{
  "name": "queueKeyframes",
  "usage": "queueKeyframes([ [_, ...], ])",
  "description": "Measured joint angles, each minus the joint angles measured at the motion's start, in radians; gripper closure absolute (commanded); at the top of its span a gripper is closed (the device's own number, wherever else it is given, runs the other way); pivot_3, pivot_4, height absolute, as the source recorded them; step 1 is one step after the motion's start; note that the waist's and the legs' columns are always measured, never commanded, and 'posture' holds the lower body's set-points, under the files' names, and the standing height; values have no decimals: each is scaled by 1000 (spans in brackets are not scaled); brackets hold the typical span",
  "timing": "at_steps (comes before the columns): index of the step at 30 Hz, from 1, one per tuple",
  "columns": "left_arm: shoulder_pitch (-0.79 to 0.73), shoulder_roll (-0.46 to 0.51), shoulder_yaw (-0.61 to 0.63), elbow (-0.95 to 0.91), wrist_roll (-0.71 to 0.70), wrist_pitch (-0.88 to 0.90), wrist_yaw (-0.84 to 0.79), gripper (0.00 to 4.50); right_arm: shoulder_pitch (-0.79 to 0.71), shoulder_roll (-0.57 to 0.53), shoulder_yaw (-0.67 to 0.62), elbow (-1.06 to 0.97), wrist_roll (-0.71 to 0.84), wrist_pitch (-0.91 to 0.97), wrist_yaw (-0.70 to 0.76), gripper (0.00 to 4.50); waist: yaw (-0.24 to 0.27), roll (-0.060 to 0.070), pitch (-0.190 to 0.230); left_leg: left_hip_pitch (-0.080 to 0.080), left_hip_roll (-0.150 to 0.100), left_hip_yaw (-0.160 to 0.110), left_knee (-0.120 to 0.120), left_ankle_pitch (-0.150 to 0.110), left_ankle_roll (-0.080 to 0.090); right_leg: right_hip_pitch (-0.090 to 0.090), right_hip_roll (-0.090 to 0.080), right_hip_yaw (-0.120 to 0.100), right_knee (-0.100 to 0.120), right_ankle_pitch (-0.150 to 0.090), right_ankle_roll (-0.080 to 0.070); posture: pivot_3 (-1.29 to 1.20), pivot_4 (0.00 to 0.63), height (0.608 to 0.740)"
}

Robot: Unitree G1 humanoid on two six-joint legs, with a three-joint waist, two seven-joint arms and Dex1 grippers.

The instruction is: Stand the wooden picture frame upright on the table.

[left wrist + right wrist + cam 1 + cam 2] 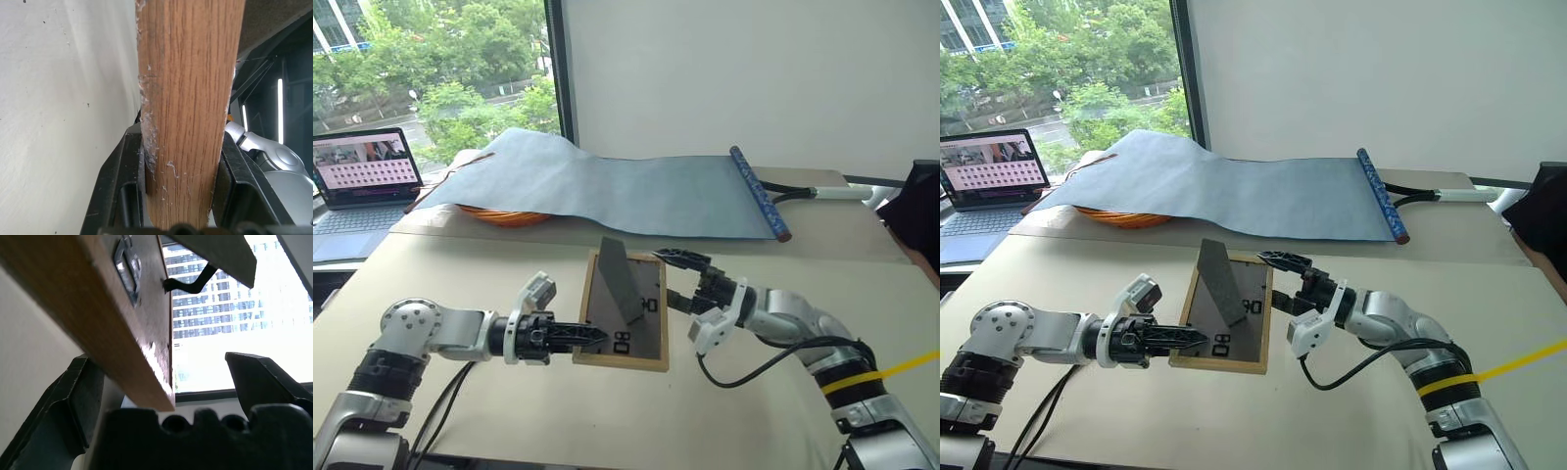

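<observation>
Wooden picture frame [625,313] clamped by left gripper [590,338]; right gripper [677,279] open beside it.

I see a plain white wall [724,73] ahead, and a window [431,69] at left with green trees in daylight. An open laptop [362,176] sits below it.

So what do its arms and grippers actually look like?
Both arms are silver-grey metal with black joint sections. The left gripper and right gripper each have two black fingers on white-and-black wrists. A black cable loops off the right arm, which also wears a yellow band.
</observation>
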Motion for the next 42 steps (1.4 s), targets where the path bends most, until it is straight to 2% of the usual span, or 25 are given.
queueKeyframes([
  [2, 12, -4, 8, -13, -1, -2, -4, 3349, 4, -2, 3, 1, 1, -3, 0, 1737, -1, 0, 0, 0, 0, 0, 0, 0, 0, 0, 0, 0, 0, 0, 0, 0, 150, 694],
  [4, 23, -7, 12, -26, -7, -6, -2, 3349, 7, -8, 12, 3, 1, -5, 0, 2500, -2, 0, 0, 0, 0, 0, 0, 0, 0, 0, 0, 0, 1, 0, 0, 0, 150, 694],
  [5, 28, -7, 12, -30, -13, -7, 0, 2340, 10, -11, 15, 3, 0, -8, 0, 2863, -2, 0, 0, 0, 0, 0, 0, 0, 0, 0, 0, 0, 1, 0, 0, 0, 150, 694],
  [7, 32, -7, 17, -49, -30, -12, 6, 1743, 13, -21, 30, 5, 0, -19, 2, 3203, -1, 0, 0, 0, 0, -1, 0, 0, 0, 0, 0, 0, 1, 0, 0, 0, 150, 694],
  [9, 45, -7, 38, -83, -19, -35, 20, 933, 13, -18, 31, 9, 6, -19, 2, 3238, -2, 0, 0, 0, 0, -1, 0, 0, 0, 0, 0, 0, 1, 0, 0, 0, 150, 694],
  [12, 72, -7, 105, -146, 39, -94, 15, 0, 11, -17, 33, 26, 55, -16, 10, 3241, -3, 0, 0, 1, 0, -1, 0, 0, 0, 0, 0, 0, 2, 0, 0, 0, 150, 694],
  [13, 78, -6, 124, -161, 57, -112, 8, 0, 9, -16, 33, 33, 70, -13, 18, 3242, -3, 0, 0, 1, 0, -1, 0, 1, 0, 0, 0, 0, 2, 0, 0, 0, 150, 694],
  [16, 163, 6, 253, -324, 262, -301, -56, 0, -15, -8, 54, 86, 179, 34, 103, 3244, -7, 0, 0, 2, 0, -1, 0, 1, -1, 2, 0, 0, 1, 0, -1, 0, 150, 694],
  [20, 291, 73, 400, -412, 435, -444, -228, 0, -32, 29, 62, 131, 463, 210, 303, 3254, -8, 0, 1, 2, 0, -1, -1, 1, -1, 2, 0, 0, 1, 0, -1, 0, 150, 694],
  [24, 365, 82, 444, -426, 528, -488, -329, 0, -67, 80, 46, 76, 794, 559, 538, 3260, -4, 0, 1, 2, 0, -1, 0, 1, 0, 2, 0, -1, 2, 0, -1, 0, 150, 694],
  [25, 370, 82, 447, -426, 541, -490, -336, 0, -67, 88, 46, 56, 845, 634, 570, 3261, -2, 0, 1, 2, 0, -1, 0, 1, 0, 2, 0, -1, 2, 0, -1, 0, 150, 694],
  [28, 383, 69, 464, -437, 546, -502, -347, 0, -68, 116, 30, -12, 1039, 1012, 641, 3262, 1, -1, 1, 2, 0, -1, 0, 1, 0, 1, 0, -1, 2, 0, -1, 0, 150, 694],
  [33, 421, 43, 469, -480, 549, -507, -349, 0, -82, 102, 5, -33, 1153, 1389, 664, 3265, -2, -1, 1, 1, 1, -1, -1, 1, 0, 0, 0, -1, 2, 0, -1, 0, 150, 694],
  [36, 426, 37, 469, -484, 560, -508, -349, 0, -83, 99, -2, 12, 1149, 1465, 677, 3266, -3, -1, 2, 1, 1, -1, -1, 1, 0, -1, 0, -1, 2, 0, -1, 0, 150, 694],
  [42, 426, 21, 469, -484, 584, -512, -354, 0, -73, 89, -22, 26, 1193, 1613, 792, 3279, -4, -1, 1, 1, 1, -1, -2, 1, 0, 0, 0, -1, 1, 0, -1, 0, 150, 694],
])
